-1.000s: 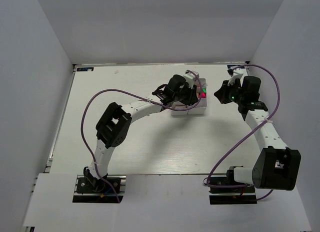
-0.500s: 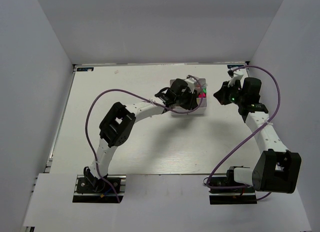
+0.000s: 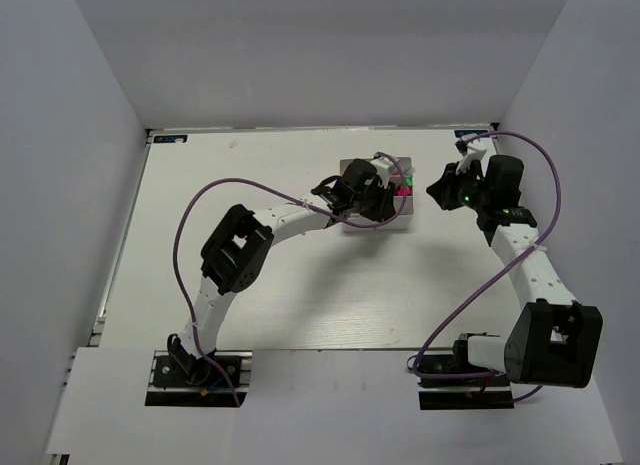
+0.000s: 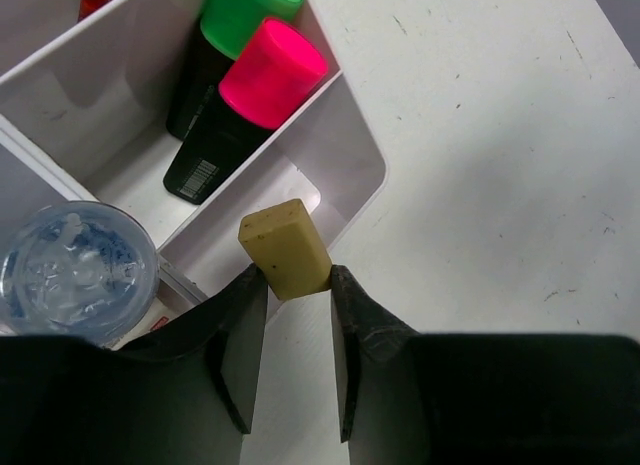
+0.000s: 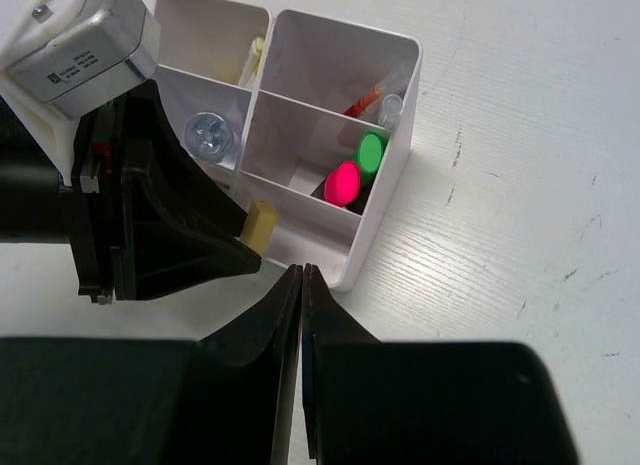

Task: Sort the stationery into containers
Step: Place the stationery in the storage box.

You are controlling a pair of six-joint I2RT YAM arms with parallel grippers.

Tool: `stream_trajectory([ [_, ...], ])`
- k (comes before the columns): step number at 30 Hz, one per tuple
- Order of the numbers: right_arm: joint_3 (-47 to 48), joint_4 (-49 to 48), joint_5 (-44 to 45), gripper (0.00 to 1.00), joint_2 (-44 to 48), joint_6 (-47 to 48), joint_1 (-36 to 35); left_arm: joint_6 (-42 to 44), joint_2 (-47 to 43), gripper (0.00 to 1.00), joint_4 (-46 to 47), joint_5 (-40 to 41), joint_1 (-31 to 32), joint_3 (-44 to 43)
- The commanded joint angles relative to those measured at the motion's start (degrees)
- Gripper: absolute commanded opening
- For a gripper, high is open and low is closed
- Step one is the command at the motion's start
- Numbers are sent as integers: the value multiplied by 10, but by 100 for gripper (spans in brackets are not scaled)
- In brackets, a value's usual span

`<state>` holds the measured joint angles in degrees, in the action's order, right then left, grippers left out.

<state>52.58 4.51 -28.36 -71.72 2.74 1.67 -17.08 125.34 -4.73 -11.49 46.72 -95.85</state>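
Note:
The white compartment box stands at the back middle of the table. My left gripper hovers over it, opening around a tan eraser block. The eraser hangs over the near corner of the compartment beside the one holding the pink highlighter and green highlighter. A clear-capped item stands in another compartment. My right gripper is shut and empty, just right of the box. Its view shows the box, the eraser, slim pens and its own fingertips.
The enclosure's white walls rise close behind and to the right of the box. The left arm's purple cable loops over the table's left half. The right arm's cable arcs near the right wall.
My left gripper has come down a little over the box with the eraser in it. The right arm has barely moved.

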Motion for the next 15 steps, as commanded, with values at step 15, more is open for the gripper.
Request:
stream_trajectory([
  [15,-5,-18,-20,11,14,-2,4,-12,-28,60,19,2,2,-44],
])
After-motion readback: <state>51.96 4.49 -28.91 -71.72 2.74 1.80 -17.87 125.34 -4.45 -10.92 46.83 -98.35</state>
